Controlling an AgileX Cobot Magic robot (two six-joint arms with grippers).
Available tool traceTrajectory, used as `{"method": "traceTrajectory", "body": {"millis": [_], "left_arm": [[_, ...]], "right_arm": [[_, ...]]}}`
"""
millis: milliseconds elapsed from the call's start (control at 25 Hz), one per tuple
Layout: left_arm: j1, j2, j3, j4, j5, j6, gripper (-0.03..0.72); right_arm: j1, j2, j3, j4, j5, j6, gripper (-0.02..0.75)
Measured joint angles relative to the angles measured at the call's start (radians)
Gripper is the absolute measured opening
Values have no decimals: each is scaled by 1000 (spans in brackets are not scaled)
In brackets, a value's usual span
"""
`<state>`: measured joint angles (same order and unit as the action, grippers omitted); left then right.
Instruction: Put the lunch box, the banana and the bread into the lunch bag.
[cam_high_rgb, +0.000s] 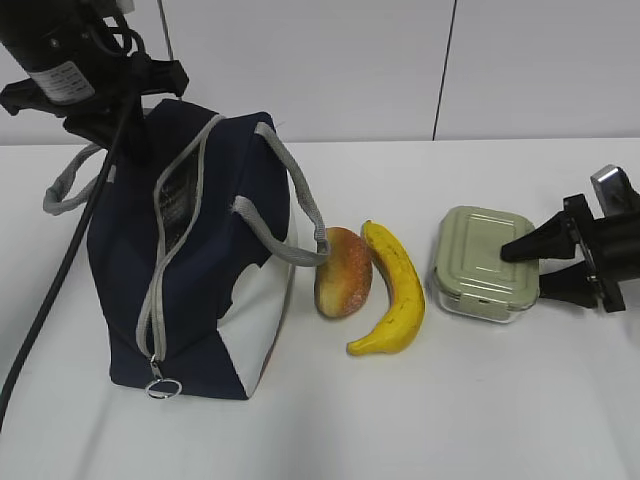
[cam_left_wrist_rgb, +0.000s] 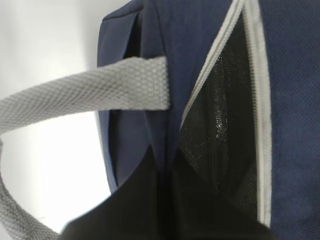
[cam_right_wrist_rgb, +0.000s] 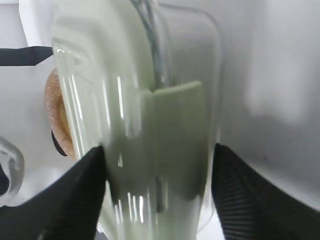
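Observation:
The navy lunch bag (cam_high_rgb: 200, 290) stands at the left with its zipper partly open, showing a dark inside (cam_left_wrist_rgb: 220, 125). My left gripper (cam_high_rgb: 140, 120) is at the bag's top. In the left wrist view its black jaws (cam_left_wrist_rgb: 167, 165) are shut on the navy fabric beside the opening. The bread (cam_high_rgb: 343, 272) and the banana (cam_high_rgb: 395, 290) lie side by side right of the bag. The lunch box (cam_high_rgb: 485, 262) with its sage-green lid rests on the table. My right gripper (cam_high_rgb: 522, 272) is open, its fingers astride the box's right end (cam_right_wrist_rgb: 135, 100). The left finger touches the box; the right is slightly apart.
A grey webbing handle (cam_left_wrist_rgb: 100, 92) loops off the bag's left side, and another (cam_high_rgb: 300, 215) hangs toward the bread. The zipper's ring pull (cam_high_rgb: 163, 387) hangs at the bag's bottom front. A black cable (cam_high_rgb: 50, 290) trails down left. The bread shows behind the box (cam_right_wrist_rgb: 52, 115).

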<state>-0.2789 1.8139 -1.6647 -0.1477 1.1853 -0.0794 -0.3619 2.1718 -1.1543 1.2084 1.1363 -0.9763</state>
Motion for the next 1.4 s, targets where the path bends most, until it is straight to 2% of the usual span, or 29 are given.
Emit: {"method": "traceTrajectory", "body": {"millis": [80,160,440,720,840,1160,1400], "left_arm": [[0,0,0,0,-1,0,1],[0,0,0,0,-1,0,1],[0,0,0,0,-1,0,1],[0,0,0,-5,2,0,1],[0,0,0,-37,2,0,1],[0,0,0,-163,-16,30,0],[0,0,0,-281,-26,69,0]], "right_arm": [[0,0,-2,13,14,-2,413],[2,1,-2,29,16,-19,377],[2,2,-2,230,-8,-70,367],[14,-59,0,263,-27,-59,367],[65,-154,0,288,-43,-53,366],[290,-338,-74,300,9,75,366],[328,-348,-177,273,23,216,366]]}}
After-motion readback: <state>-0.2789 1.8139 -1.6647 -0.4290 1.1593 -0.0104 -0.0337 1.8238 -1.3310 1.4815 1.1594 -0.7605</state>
